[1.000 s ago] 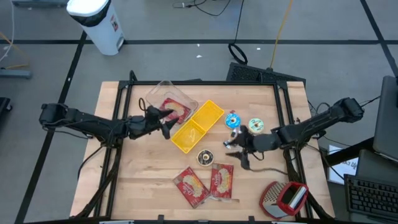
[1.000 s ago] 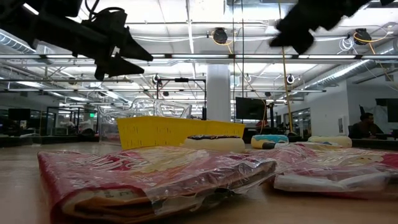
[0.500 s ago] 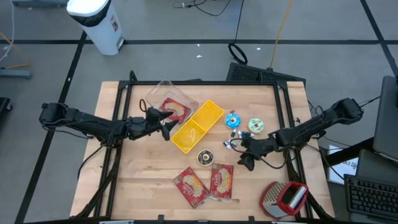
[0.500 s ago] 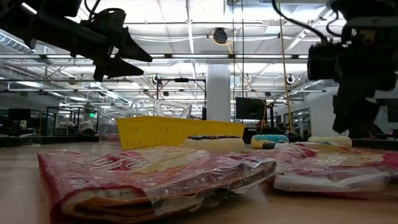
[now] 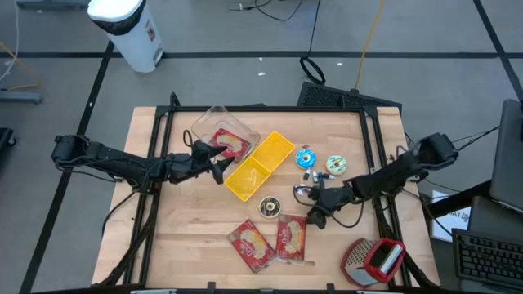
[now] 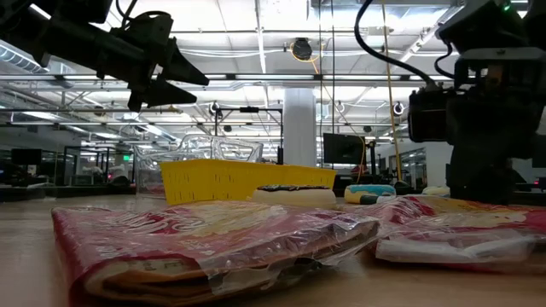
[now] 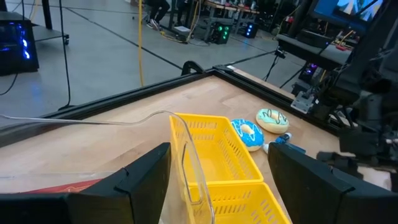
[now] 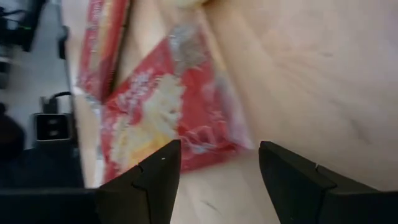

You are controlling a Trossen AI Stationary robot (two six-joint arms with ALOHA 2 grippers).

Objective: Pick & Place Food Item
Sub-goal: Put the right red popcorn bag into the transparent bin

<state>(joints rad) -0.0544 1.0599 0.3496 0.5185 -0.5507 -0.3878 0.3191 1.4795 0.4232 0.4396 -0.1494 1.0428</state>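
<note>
Two red food packets lie flat on the table near its front edge: one to the left, one to the right. My right gripper is low over the table just right of the right packet, open, slanting down at it and touching nothing. Another red packet lies in a clear container at the far left. My left gripper hangs open above the seam between this container and a yellow basket, holding nothing. In the low view the left gripper is high and the right gripper is near the tabletop.
A chocolate donut sits between the basket and the packets. A blue donut and a teal donut lie behind my right gripper. A red-and-grey object sits at the near right corner. Bare wood lies near left.
My right gripper has come down from well above the table to just over it, drifting toward the near edge and the right red packet, and it has rolled about its pointing line and tipped downward. The left gripper and all objects stayed put.
</note>
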